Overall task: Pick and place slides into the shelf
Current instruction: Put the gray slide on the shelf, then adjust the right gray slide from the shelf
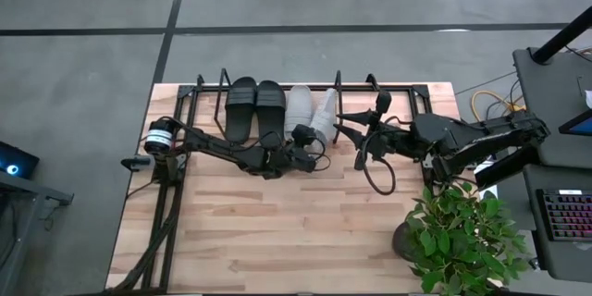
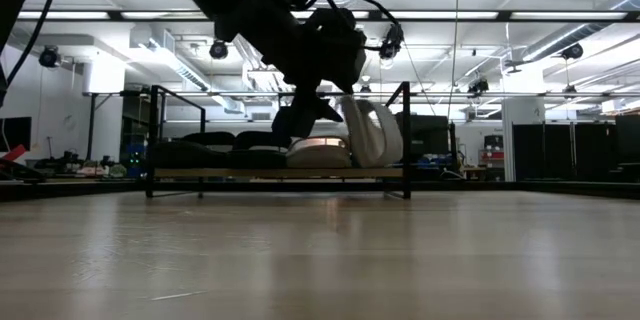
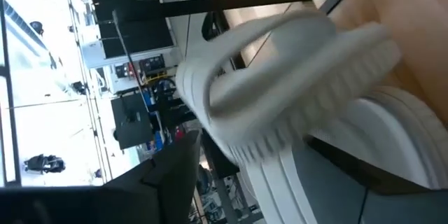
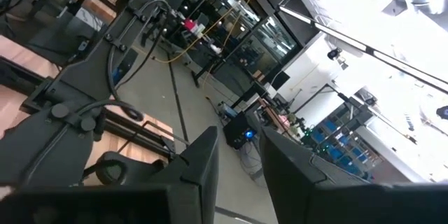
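Slides: two black slides (image 1: 255,104) lie flat side by side on the shelf (image 1: 421,90); at their 3 o'clock in the high view come a flat grey slide (image 1: 298,108) and then a second grey slide (image 1: 325,114), which the low view shows tipped up on edge.
Handling: they look like light foam, springy, with a matte, unslippery surface; the wide strap seems the best place to hold, or the sole edge.
Left gripper (image 1: 303,138): at 6 o'clock of the grey pair, just beside it, fingers spread apart and holding nothing; its wrist view is filled by the tilted grey slide.
Right gripper (image 1: 350,131): waits at 3 o'clock of the grey pair, near the shelf; fingers part-way apart, nothing between them.
In the way: the shelf's upright wire loops and front rail border the slot; the right arm's looping cable (image 1: 377,178) hangs close by.
Further out: a potted plant (image 1: 462,236) at 5 o'clock on the table (image 1: 277,240), well apart from the shelf.
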You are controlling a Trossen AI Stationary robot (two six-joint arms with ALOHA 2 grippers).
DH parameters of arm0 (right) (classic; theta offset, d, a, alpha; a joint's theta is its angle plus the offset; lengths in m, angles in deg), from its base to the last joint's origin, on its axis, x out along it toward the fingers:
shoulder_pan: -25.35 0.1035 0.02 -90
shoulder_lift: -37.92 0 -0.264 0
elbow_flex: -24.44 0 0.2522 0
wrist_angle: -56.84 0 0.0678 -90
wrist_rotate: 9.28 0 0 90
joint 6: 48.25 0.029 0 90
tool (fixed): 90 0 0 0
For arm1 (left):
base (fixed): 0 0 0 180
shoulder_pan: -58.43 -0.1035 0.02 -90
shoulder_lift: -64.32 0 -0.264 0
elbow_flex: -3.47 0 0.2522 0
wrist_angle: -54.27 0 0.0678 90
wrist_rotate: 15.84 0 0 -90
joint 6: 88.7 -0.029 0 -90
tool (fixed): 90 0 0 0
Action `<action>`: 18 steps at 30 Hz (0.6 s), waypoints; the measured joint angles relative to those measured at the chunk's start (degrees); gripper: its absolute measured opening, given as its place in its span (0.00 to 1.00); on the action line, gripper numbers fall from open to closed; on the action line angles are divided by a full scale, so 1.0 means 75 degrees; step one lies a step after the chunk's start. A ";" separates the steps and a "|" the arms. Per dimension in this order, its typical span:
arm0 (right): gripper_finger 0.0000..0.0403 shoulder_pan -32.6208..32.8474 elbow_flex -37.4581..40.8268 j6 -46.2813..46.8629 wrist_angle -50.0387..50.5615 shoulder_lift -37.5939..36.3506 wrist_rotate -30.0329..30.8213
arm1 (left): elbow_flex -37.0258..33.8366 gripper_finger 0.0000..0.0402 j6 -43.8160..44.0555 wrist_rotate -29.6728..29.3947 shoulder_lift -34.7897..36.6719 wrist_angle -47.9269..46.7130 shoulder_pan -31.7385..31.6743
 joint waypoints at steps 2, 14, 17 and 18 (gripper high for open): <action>0.24 0.0000 0.0000 0.0000 0.0112 0.0000 0.0003 | 0.0041 0.54 0.0005 0.0066 0.0003 -0.0005 0.0039; 0.24 0.0002 0.0000 0.0005 0.0133 0.0000 0.0020 | 0.0030 0.54 0.0793 -0.0539 0.0154 -0.0568 0.0116; 0.24 0.0000 0.0000 0.0005 0.0129 0.0000 0.0020 | 0.0013 0.54 0.0808 -0.1121 0.0416 -0.0656 0.0116; 0.24 0.0000 0.0000 0.0006 0.0130 0.0000 0.0020 | -0.0009 0.54 0.0860 -0.1188 0.0562 -0.0786 0.0116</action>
